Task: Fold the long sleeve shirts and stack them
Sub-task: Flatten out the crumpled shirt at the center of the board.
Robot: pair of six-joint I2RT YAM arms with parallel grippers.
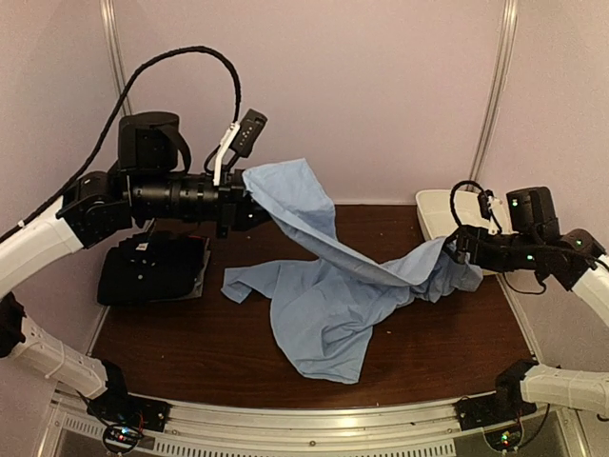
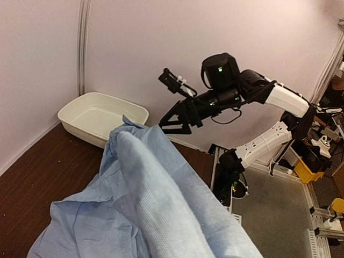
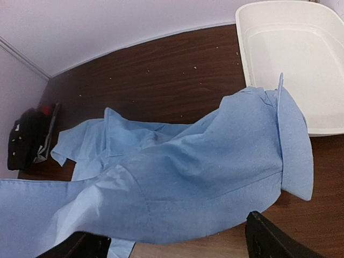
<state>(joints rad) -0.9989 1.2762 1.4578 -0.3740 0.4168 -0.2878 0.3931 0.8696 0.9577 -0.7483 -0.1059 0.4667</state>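
Near edge of table (image 1: 190,352): note the two arm bases bolted far apart. Just beyond, find the light blue shirt (image 1: 324,314) unfolded, lower half slumped in loose folds on the dark wood at mid-table, one flap reaching left. Trace the cloth upward two ways: one band rising left to the left gripper (image 1: 244,203), the other running right to the right gripper (image 2: 174,126). Record left gripper as closed tight on a bunch of the shirt, holding that end up clear of the table; own fingers hidden behind fabric in the left wrist view. Record right gripper as spread wide, fingers (image 3: 269,239) well apart at either side of the right wrist view, cloth lying across the gap but not pinched. Place that end of the shirt right at the fingertips, well above the table's right side. Left of the heap, beneath the left arm, log the black shirt (image 1: 152,271) folded flat, small white buttons showing, just beside the blue cloth with a narrow strip of table between. Far right corner: log the white tub (image 2: 80,128) on the table near the back wall, behind the right gripper.
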